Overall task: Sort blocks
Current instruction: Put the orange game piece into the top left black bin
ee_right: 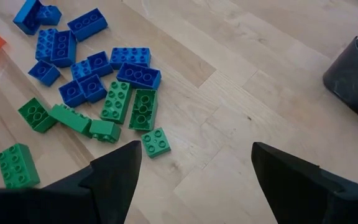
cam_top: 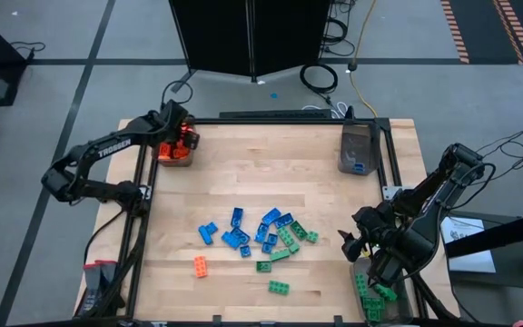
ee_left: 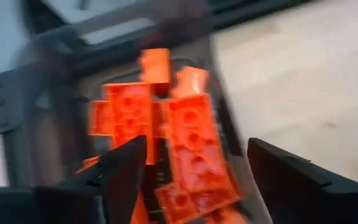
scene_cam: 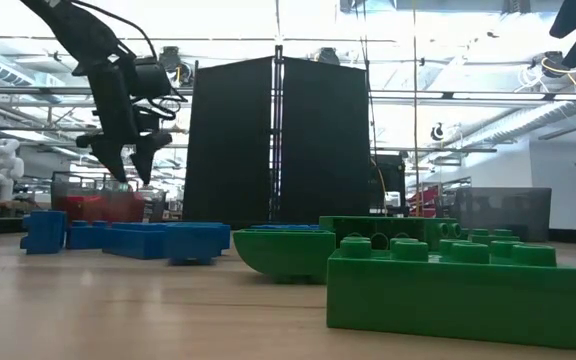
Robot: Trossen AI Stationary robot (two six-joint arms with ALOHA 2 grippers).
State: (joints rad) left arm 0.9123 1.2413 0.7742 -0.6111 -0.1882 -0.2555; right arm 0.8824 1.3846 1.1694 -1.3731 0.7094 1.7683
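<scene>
the left gripper (cam_top: pixel 182 136) hangs over the translucent grey rectangular bin of orange bricks (cam_top: pixel 174 153) at the upper left of the high view, fingers parted and holding nothing, a position that suits dropping orange pieces into their own container. the right gripper (cam_top: pixel 360 243) waits with fingers wide and empty at the lower right, just above the bin of green bricks (cam_top: pixel 370 292), its wrist camera facing the pile. the unsorted small studded plastic blocks (cam_top: pixel 260 234), blue and green plus one orange block (cam_top: pixel 201 265), lie loose at the table's centre, within reach of both arms
</scene>
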